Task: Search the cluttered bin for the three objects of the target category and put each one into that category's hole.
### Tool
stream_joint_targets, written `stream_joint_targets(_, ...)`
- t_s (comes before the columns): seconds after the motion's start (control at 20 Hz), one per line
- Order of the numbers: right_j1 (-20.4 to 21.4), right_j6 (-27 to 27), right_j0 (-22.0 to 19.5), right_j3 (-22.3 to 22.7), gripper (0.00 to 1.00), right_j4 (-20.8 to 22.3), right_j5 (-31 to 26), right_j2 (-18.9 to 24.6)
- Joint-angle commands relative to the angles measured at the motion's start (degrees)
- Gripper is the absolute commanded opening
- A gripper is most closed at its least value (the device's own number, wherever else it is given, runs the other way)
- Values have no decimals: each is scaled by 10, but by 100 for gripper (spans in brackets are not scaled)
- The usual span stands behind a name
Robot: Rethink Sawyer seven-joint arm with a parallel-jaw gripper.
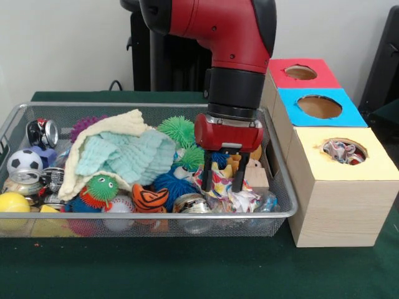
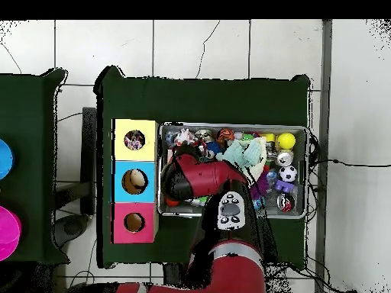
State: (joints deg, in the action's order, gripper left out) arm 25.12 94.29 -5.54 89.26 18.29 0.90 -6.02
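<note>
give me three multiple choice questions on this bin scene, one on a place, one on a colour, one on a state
1. Where does the gripper hang?
A. over the bin's box-side end
B. over the red hole
C. off the table

2. What colour tops the box whose hole shows dotted cloth?
A. blue
B. red
C. yellow

3. How do the gripper's fingers stand?
A. clamped on a ball
B. apart, holding nothing
C. hidden

Answers:
1 A, it hangs above the wire bin beside the boxes.
2 C, that top is yellow.
3 B, a gap shows between them.

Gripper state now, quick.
Gripper: open, fingers spread, holding nothing, low over the polka-dot cloth in the wire basket.
</note>
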Motion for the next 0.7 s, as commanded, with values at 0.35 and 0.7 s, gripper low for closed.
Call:
stream_joint_targets(0.35,-63,127,43,4,100,-74,-22,-97)
stream_joint_targets(0.7,-59,105,20,16,100,-81,-32,-63)
